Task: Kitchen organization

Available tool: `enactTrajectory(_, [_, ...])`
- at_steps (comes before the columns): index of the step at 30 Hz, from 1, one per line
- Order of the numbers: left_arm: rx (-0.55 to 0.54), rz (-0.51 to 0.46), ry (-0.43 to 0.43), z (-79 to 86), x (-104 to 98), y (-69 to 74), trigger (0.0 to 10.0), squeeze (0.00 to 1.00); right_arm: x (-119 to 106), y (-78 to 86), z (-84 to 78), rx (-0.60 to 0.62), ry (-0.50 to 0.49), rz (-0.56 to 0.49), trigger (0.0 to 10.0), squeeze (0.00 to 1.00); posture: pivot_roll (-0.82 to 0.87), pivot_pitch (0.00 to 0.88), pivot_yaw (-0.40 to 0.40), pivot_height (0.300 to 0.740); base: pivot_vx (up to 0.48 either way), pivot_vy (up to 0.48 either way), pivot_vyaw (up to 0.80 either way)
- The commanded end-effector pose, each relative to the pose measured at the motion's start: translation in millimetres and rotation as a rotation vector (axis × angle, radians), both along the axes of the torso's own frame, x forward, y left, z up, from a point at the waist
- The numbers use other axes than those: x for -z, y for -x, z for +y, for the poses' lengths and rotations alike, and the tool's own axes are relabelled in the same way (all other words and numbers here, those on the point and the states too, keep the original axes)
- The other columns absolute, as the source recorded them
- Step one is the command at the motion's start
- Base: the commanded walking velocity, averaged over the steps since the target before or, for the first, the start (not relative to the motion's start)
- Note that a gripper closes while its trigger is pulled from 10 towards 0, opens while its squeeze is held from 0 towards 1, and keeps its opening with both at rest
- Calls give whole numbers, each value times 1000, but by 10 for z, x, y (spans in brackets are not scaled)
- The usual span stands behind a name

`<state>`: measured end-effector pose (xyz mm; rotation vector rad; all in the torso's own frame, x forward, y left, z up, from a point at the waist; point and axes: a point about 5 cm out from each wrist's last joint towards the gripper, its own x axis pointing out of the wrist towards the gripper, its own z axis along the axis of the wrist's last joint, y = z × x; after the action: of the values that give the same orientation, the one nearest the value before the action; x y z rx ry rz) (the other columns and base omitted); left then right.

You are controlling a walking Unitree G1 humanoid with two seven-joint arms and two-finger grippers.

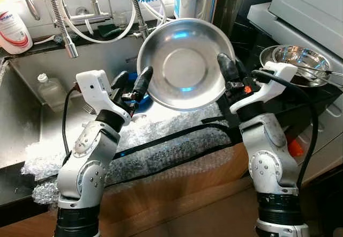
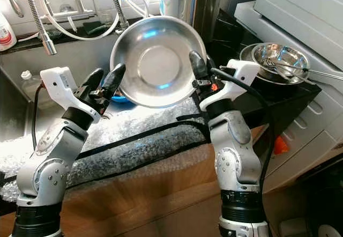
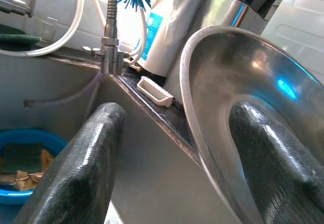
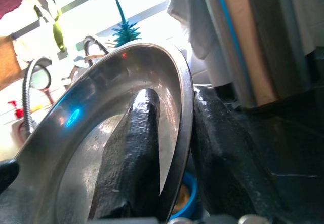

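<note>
A large steel bowl [image 1: 185,63] is held on edge above the sink, its hollow side facing me. My right gripper [image 1: 230,68] is shut on the bowl's right rim; in the right wrist view one finger [image 4: 129,158] lies inside the bowl [image 4: 96,112] and the other presses the outside. My left gripper [image 1: 134,79] is open at the bowl's left rim. In the left wrist view the rim [image 3: 195,107] passes between its spread fingers [image 3: 86,168], which stand apart from it.
Below lies the steel sink [image 1: 24,119] with a blue dish holding a sponge [image 3: 20,158] and a plastic bottle [image 1: 51,89]. Bubble wrap [image 1: 161,140] covers the counter edge. A second steel bowl [image 1: 295,60] with a utensil sits at the right. Faucet hoses [image 1: 59,17] hang behind.
</note>
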<state>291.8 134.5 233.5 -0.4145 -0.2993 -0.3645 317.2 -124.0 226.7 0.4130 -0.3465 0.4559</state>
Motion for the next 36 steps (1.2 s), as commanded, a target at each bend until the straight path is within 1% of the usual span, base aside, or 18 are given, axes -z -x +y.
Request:
enactTrajectory(1, [-17, -41, -23, -4, -87, 30, 10000, 0, -93, 59, 59, -40, 11, -47, 10000, 0, 6, 113, -16, 740, 0, 0, 0])
enactTrajectory(7, [-63, -58, -40, 19, -107, 21, 10000, 0, -85, 66, 82, -49, 18, -44, 10000, 0, 6, 114, -16, 740, 0, 0, 0])
enactTrajectory(8, [-70, -60, -48, 23, -107, 21, 5569, 0, -84, 67, 82, -50, 21, -44, 10000, 0, 6, 114, -18, 740, 0, 0, 0])
enactTrajectory(9, [-70, -60, -48, 23, -107, 21, 5569, 0, -84, 67, 82, -50, 21, -44, 10000, 0, 6, 114, -18, 740, 0, 0, 0])
enactTrajectory(10, [-80, -64, -60, 28, -108, 20, 2941, 0, -84, 69, 82, -51, 23, -45, 10000, 0, 7, 114, -19, 740, 0, 0, 0])
enactTrajectory(11, [-80, -64, -58, 28, -108, 20, 0, 0, -83, 68, 83, -52, 23, -45, 10000, 0, 7, 114, -19, 740, 0, 0, 0])
enactTrajectory(15, [-86, -68, -63, 27, -109, 21, 0, 0, -76, 67, 85, -53, 28, -41, 10000, 0, 7, 114, -20, 740, 0, 0, 0])
enactTrajectory(25, [-53, -57, -83, -30, -79, 25, 0, 0, -71, 71, 106, -64, 45, -39, 10000, 0, 8, 115, -20, 740, 0, 0, 0])
enactTrajectory(28, [-36, -54, -97, -47, -65, 31, 0, 0, -67, 73, 114, -68, 50, -38, 10000, 0, 7, 116, -19, 740, 0, 0, 0])
enactTrajectory(31, [-16, -51, -130, -75, -49, 36, 0, 0, -61, 73, 116, -70, 56, -35, 10000, 0, 8, 115, -20, 740, 0, 0, 0])
enactTrajectory(36, [-6, -52, -145, -79, -44, 36, 0, 0, -54, 69, 121, -74, 67, -34, 10000, 0, 8, 115, -21, 740, 0, 0, 0])
